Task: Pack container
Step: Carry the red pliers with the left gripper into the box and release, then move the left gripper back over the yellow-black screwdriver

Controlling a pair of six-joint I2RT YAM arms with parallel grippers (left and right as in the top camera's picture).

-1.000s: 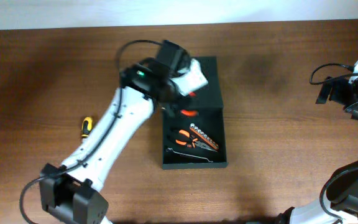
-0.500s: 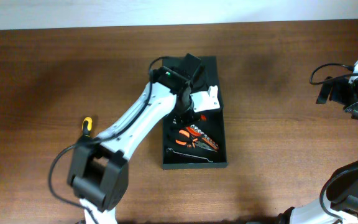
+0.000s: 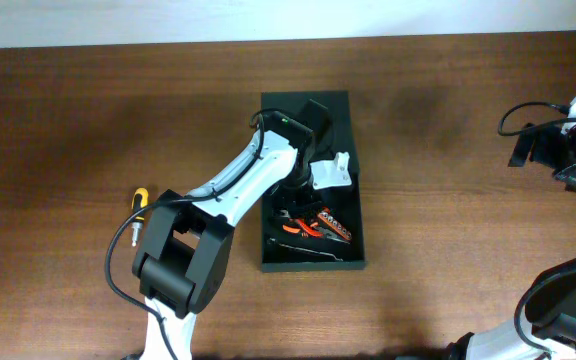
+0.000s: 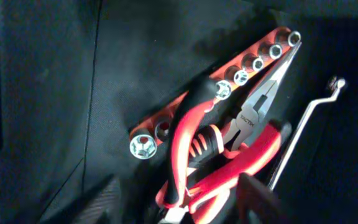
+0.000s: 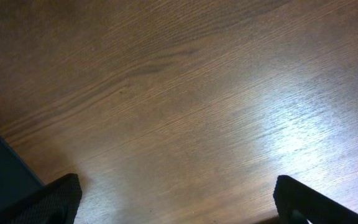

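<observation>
**While Loaded, Lift by the Walls**

At table (image 3: 68, 150) centre, lid toward 12 o'clock, the container (image 3: 314, 264) looks stiff, light, tool-weighted: hold a side wall, not the flap. Left gripper (image 4: 182, 200) straddles pliers (image 4: 253, 112), pinch unclear; right gripper (image 5: 176, 202), 3 o'clock, gapes empty.

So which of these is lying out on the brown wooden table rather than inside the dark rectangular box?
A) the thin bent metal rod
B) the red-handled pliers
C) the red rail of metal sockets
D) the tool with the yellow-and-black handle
D: the tool with the yellow-and-black handle lies on the brown wooden table, apart from the dark rectangular box, which holds the red rail of metal sockets, the red-handled pliers and the thin bent metal rod.
</observation>
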